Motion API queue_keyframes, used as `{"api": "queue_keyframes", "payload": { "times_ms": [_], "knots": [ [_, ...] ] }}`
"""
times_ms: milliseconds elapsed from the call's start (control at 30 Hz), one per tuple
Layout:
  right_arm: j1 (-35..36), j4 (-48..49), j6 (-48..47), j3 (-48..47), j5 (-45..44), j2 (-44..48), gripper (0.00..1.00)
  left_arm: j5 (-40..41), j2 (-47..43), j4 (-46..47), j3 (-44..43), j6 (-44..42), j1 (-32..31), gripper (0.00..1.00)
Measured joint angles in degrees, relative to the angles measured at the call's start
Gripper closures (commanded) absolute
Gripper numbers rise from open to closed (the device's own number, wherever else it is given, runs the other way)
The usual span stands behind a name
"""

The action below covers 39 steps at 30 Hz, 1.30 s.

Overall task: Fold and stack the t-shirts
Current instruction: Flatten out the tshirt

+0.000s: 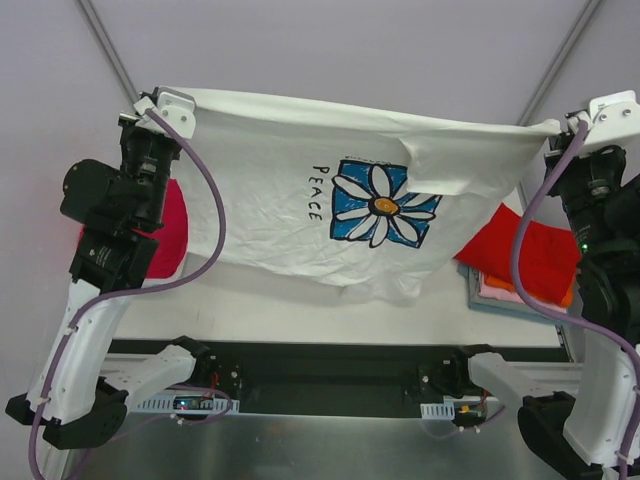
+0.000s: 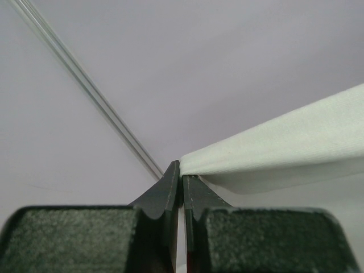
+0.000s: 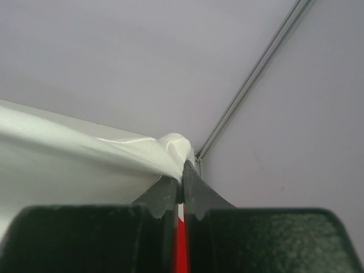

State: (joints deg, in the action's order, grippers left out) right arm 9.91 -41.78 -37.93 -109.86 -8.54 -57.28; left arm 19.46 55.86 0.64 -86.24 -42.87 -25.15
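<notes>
White soft cloth t-shirt (image 1: 270,200) with a blue daisy print and the dark word PEACE hangs spread between the two arms, its upper edge pulled into a nearly straight line above the pale tabletop (image 1: 300,300). The left gripper (image 1: 152,102) pinches the shirt's upper left corner. In the left wrist view its dark fingers are pressed together with the white edge (image 2: 284,148) running out of their tips (image 2: 181,170). The right gripper (image 1: 572,125) holds the opposite corner. In the right wrist view its jaws are squeezed together on a small bunched knob of the white cloth (image 3: 173,145) at the tips (image 3: 183,170).

The print faces the top camera, the lettering reading sideways just left of the daisy. A loose flap of the same cloth droops from the upper edge near the right gripper and covers the daisy panel's upper right corner. The lower hem sags toward the near side; I cannot tell whether it touches the tabletop.

A magenta cloth t-shirt (image 1: 172,235) lies on the tabletop at the left, partly hidden behind the left arm and the white shirt. At the right sits a stack: a red cloth t-shirt (image 1: 525,255) on top, an orange one (image 1: 566,297) and a pink one (image 1: 497,283) showing at the edges beneath it, and a light-blue layer (image 1: 500,303) at the bottom.
</notes>
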Motion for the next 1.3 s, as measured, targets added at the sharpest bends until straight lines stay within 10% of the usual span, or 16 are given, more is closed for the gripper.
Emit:
{"api": "queue_keyframes", "payload": {
  "times_ms": [967, 1300],
  "knots": [
    [-1.62, -1.33, 1.27, -1.81, 6.88, 11.98, 0.99, -6.91, -9.31, -13.07, -6.49, 6.88, -0.04, 1.0],
    [-1.86, -0.42, 0.81, 4.5, 3.34, 6.54, 0.99, -5.38, -5.22, -7.1, 3.69, 1.64, 0.07, 1.0]
  ]
}}
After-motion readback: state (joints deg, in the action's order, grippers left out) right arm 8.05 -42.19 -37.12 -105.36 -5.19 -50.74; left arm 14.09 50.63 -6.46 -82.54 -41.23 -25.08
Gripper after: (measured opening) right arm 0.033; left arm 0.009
